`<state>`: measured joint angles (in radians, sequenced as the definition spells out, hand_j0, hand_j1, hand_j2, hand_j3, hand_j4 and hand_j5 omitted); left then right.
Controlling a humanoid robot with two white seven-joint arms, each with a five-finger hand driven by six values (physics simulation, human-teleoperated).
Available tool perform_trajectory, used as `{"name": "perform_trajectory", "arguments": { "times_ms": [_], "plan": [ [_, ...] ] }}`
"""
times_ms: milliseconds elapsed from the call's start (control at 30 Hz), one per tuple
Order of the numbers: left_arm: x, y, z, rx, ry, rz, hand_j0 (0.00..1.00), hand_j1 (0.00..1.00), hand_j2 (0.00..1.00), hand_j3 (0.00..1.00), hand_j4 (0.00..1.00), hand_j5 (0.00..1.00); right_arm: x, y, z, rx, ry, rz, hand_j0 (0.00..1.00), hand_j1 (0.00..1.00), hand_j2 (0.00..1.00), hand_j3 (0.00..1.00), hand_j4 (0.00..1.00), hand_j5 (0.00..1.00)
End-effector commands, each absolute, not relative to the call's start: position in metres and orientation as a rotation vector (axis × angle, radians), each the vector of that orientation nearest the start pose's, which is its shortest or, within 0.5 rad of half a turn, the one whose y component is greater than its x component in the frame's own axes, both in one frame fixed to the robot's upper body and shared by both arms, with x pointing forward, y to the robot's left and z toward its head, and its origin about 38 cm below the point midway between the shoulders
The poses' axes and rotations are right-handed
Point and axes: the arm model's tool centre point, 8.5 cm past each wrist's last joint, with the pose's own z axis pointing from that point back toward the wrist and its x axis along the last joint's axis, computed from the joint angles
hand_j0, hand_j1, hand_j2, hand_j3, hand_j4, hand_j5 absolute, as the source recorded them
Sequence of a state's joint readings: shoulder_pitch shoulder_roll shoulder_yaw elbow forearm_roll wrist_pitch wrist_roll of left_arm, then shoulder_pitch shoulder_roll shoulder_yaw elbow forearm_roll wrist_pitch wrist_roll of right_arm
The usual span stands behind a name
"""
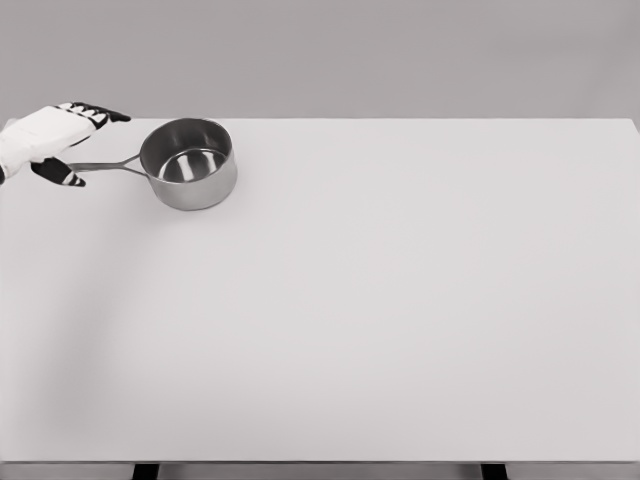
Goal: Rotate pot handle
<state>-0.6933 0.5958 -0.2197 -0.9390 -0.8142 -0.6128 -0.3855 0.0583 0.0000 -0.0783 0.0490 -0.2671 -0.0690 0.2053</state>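
A shiny steel pot (188, 163) stands upright on the white table (380, 300) at the far left, near the back edge. Its thin handle (105, 166) points left. My left hand (90, 146), white with black fingertips, comes in from the left edge and sits at the handle's outer end. The fingers (100, 112) are stretched out above the handle and the thumb (60, 174) lies just below its tip, so the hand is open and not closed on it. I cannot tell whether the thumb touches the handle. The pot looks empty. The right arm does not show.
The table's back edge runs just behind the pot and hand, against a plain grey wall. Its left edge is close to the hand. Dark table legs (146, 470) show below the front edge.
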Motion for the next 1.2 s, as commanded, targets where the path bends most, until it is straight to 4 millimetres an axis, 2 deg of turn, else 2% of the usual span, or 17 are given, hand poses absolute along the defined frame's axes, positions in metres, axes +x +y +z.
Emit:
{"name": "perform_trajectory", "arguments": {
  "times_ms": [0, 267, 600, 1167],
  "plan": [
    [0.504, 0.409, 0.197, 0.777, -1.266, -1.656, 1.0, 1.0, 1.0, 1.0, 1.0, 1.0, -0.043, -0.256, -0.259, 0.091, -0.012, -0.346, 1.0, 1.0, 1.0, 1.0, 1.0, 1.0],
    [0.506, 0.406, 0.192, 0.762, -1.267, -1.648, 1.0, 1.0, 1.0, 1.0, 1.0, 1.0, -0.043, -0.256, -0.259, 0.091, -0.012, -0.346, 1.0, 1.0, 1.0, 1.0, 1.0, 1.0],
    [0.509, 0.391, 0.187, 0.735, -1.293, -1.646, 1.0, 1.0, 1.0, 1.0, 1.0, 1.0, -0.043, -0.256, -0.259, 0.091, -0.012, -0.346, 1.0, 1.0, 1.0, 1.0, 1.0, 1.0],
    [0.512, 0.399, 0.179, 0.715, -1.268, -1.614, 1.0, 1.0, 1.0, 1.0, 1.0, 1.0, -0.043, -0.256, -0.259, 0.091, -0.012, -0.346, 1.0, 1.0, 1.0, 1.0, 1.0, 1.0]
  ]
}}
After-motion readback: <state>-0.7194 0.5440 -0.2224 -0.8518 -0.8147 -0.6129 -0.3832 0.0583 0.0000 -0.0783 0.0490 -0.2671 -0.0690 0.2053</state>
